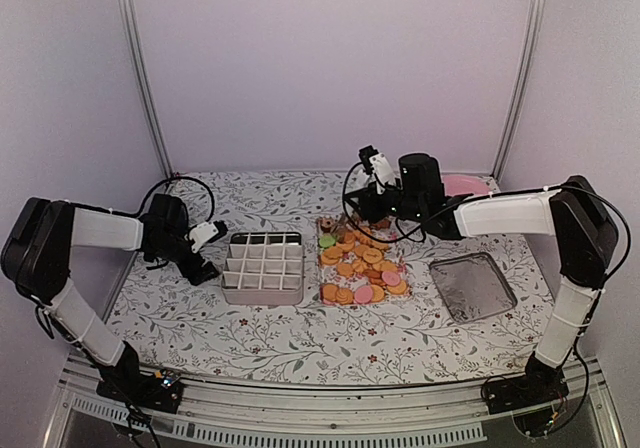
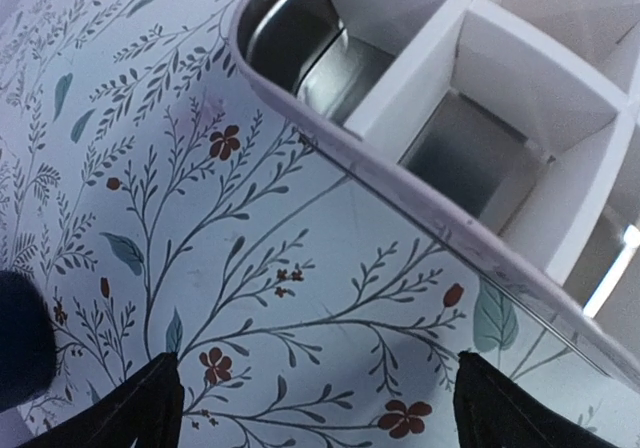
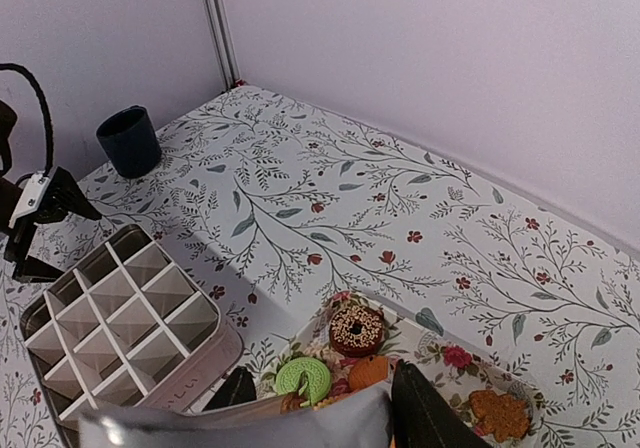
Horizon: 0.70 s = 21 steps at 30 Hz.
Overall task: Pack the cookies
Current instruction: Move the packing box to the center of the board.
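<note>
- The divided box (image 1: 262,266), taken as landmark, stands on the flowered cloth. Every compartment in view is empty.
- The silver tray (image 1: 472,286) lies well to the right of the box, at about the same depth. Nothing can be seen in it.
- The left gripper (image 2: 325,408) hovers low over the cloth just left of the box, near one corner and not touching it. Its fingers (image 2: 150,403) stand spread wide with nothing between them.
- The cookies (image 1: 360,263) lie heaped on a floral tray (image 3: 455,360) just right of the box. Most are orange-tan, with some pink, one green and one dark brown at the far end.
- The right gripper (image 3: 322,393) hangs over the far end of that heap. Its jaws are part closed, and a pale grey sheet (image 3: 250,428) crosses between them. Whether it is pinched cannot be told.
- Judgement: packing has not started, and the step in hand is moving the box closer to the cookies with the left gripper. The next move calls for the left gripper to push the box right, toward the cookies.
- The pink plate (image 1: 465,185) sits far right of the box, beyond it.
- Writing: a faint mark on the box's side wall is unreadable. No brand or label is legible.
</note>
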Available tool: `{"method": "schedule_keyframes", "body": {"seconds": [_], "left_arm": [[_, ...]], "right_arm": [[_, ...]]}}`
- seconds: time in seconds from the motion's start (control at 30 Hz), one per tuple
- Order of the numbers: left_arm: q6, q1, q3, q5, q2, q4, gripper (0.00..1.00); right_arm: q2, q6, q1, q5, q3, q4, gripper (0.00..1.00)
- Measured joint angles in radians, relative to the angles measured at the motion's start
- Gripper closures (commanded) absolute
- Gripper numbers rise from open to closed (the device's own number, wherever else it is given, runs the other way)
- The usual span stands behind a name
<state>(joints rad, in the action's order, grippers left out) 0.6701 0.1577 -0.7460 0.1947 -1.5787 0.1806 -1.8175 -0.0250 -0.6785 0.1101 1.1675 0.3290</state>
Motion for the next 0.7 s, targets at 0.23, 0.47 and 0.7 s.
{"method": "schedule_keyframes", "body": {"seconds": [0.23, 0.47, 0.7], "left_arm": [[0.034, 0.043, 0.0, -0.055, -0.061, -0.111, 0.05], [0.061, 0.098, 0.001, -0.087, -0.073, -0.169, 0.05], [0.086, 0.165, 0.002, -0.099, -0.076, -0.188, 0.04]], "right_arm": [[-0.004, 0.005, -0.002, -0.009, 0.0, -0.019, 0.58], [-0.006, 0.026, -0.002, -0.022, 0.0, -0.03, 0.62], [-0.014, 0.037, -0.002, -0.021, 0.005, -0.025, 0.69]]}}
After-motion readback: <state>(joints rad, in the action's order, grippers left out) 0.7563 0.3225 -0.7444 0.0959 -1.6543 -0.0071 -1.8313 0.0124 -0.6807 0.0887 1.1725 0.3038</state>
